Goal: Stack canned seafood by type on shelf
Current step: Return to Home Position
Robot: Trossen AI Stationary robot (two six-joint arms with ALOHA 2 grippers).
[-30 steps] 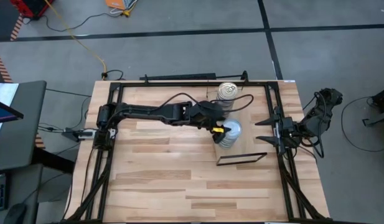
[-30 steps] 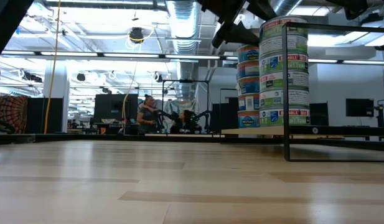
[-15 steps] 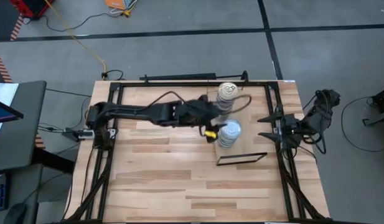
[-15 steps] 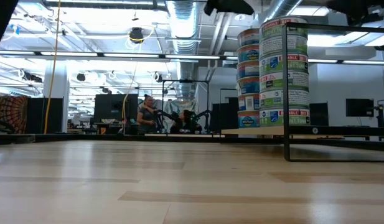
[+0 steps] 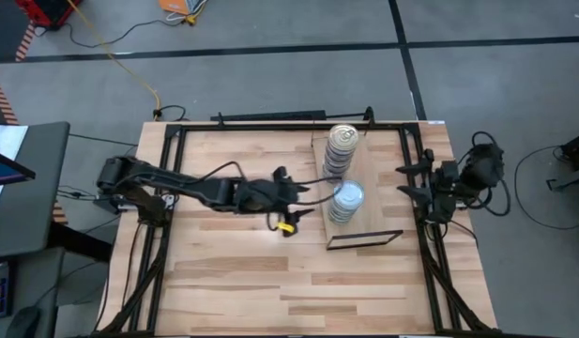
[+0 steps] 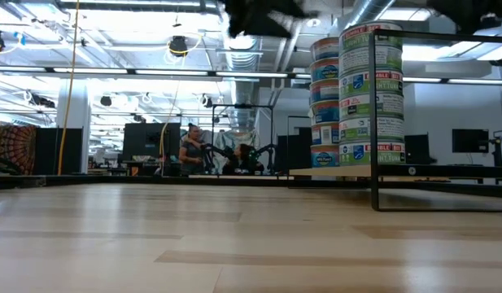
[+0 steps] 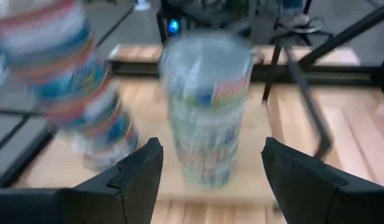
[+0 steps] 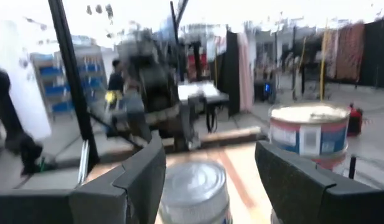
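Looking down, we see the left gripper (image 7: 211, 149) spread, empty; silver-topped stack (image 5: 345, 200) and gold-topped stack (image 5: 341, 141) on the shelf (image 5: 372, 169) just ahead; right gripper (image 8: 208, 144), also spread, beyond.

On the shelf (image 5: 373, 178), two stacks of tins. Six tins in the gold-top stack (image 5: 342, 139), at the end far from the dark strip (image 5: 364, 239). Six in the silver-top stack (image 5: 346, 197), nearer that strip. Twelve tins together.

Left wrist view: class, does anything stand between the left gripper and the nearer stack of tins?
Nothing visible. The left gripper, open, faces the silver-topped stack across bare tabletop and shelf. Right gripper waits at the table's right edge.
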